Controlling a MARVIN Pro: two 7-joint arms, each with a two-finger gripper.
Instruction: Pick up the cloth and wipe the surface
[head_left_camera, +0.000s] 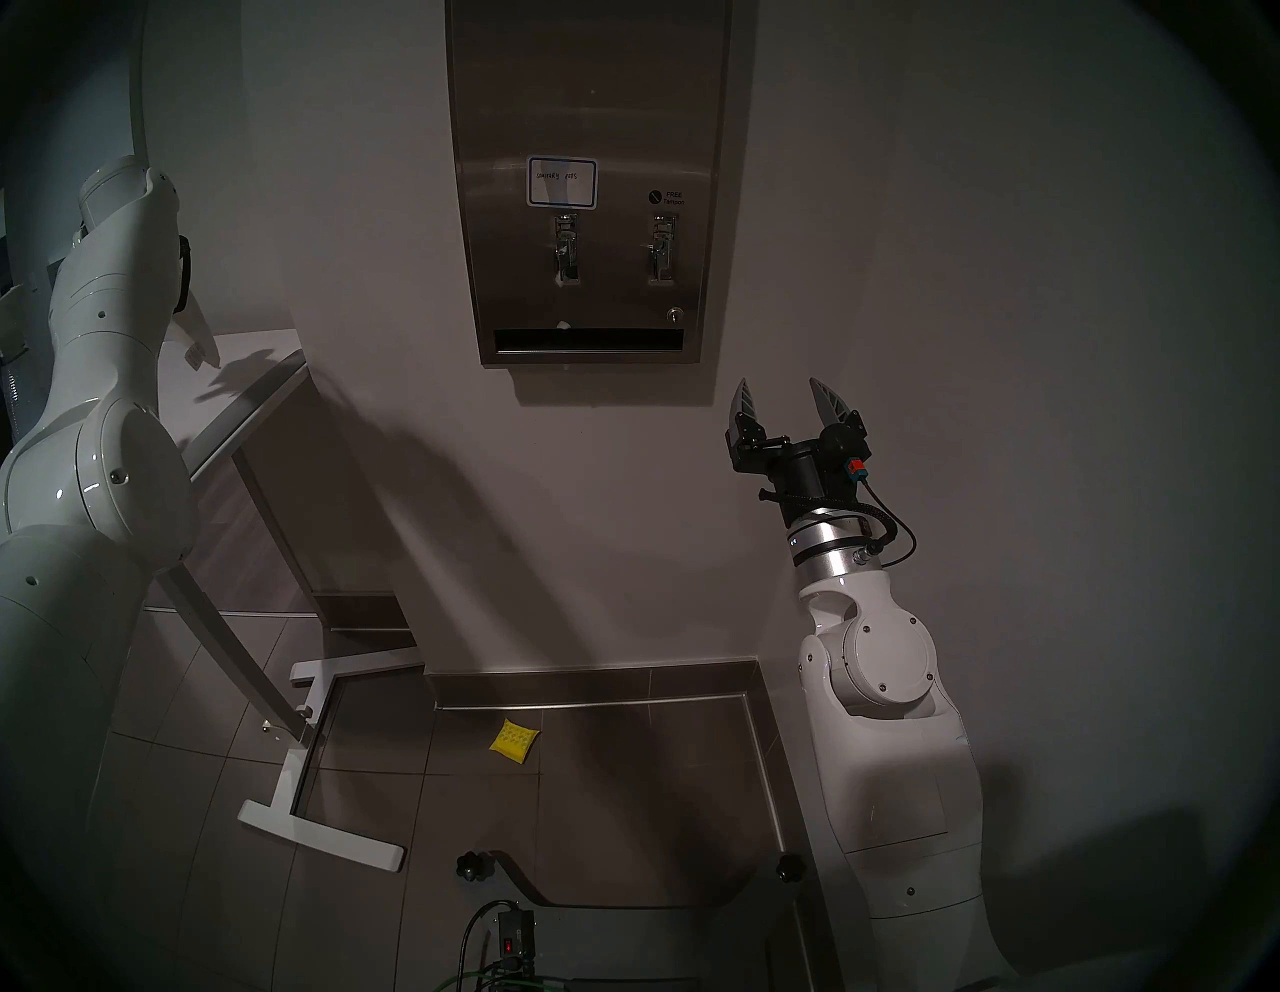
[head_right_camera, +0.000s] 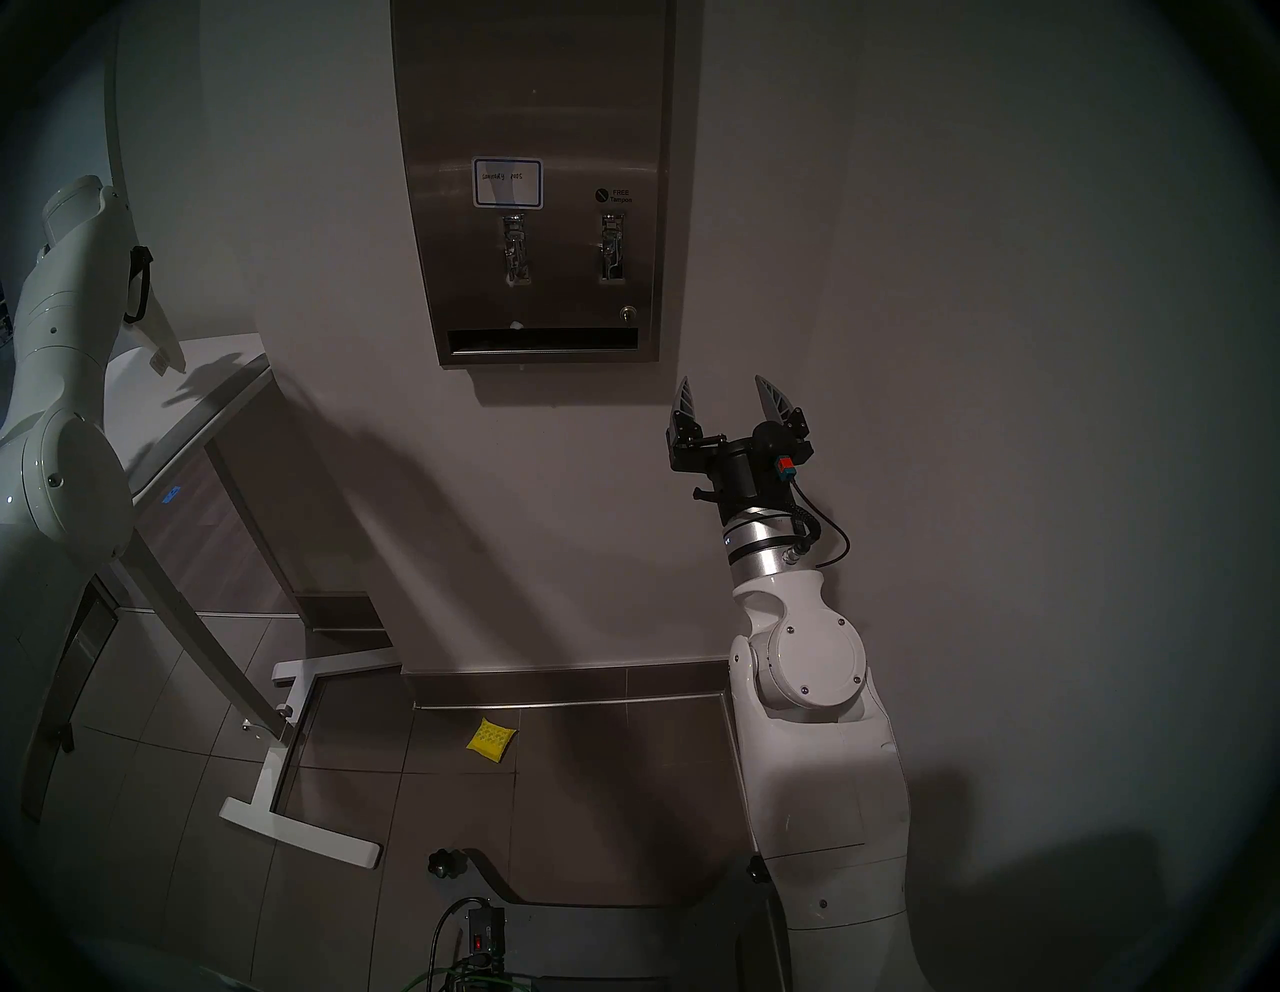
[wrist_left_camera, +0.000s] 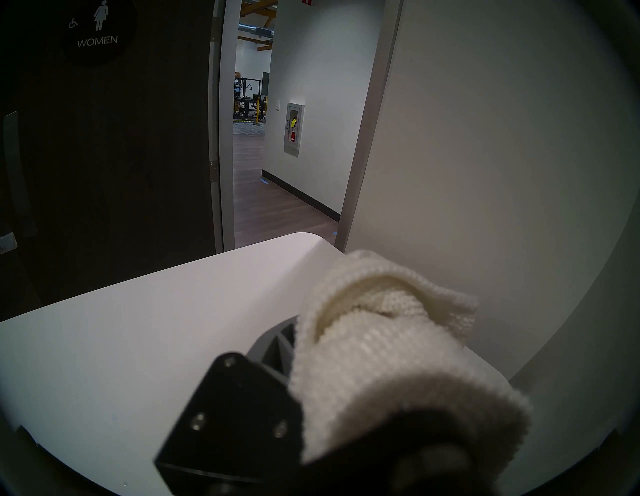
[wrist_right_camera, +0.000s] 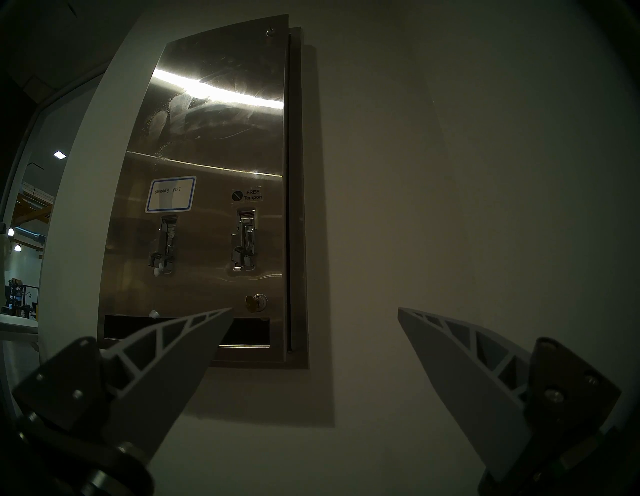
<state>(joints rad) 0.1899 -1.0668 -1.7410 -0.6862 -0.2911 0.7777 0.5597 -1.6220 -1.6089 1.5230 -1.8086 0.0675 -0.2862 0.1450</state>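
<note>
The cloth (wrist_left_camera: 374, 350), an off-white terry towel, is bunched around my left gripper (wrist_left_camera: 311, 332), which is shut on it just above a white tabletop (wrist_left_camera: 138, 346). One grey finger (wrist_left_camera: 277, 341) shows beside the folds. In the head view the cloth (head_left_camera: 197, 339) hangs with its tag behind my left arm. The surface, a tall steel wall dispenser (head_left_camera: 589, 104) (wrist_right_camera: 214, 138), carries a blue-bordered label, two chrome levers and a dark slot. My right gripper (head_left_camera: 779, 395) (wrist_right_camera: 314, 311) stands open and empty, pointing up, below and right of the dispenser's slot.
A small yellow quilted pad (head_left_camera: 514, 741) lies on the tiled floor by the wall. The white table (head_left_camera: 256, 353) and its foot (head_left_camera: 291, 783) stand at the left. Beyond the table are a dark door (wrist_left_camera: 97, 104) marked WOMEN and an open doorway (wrist_left_camera: 249, 156).
</note>
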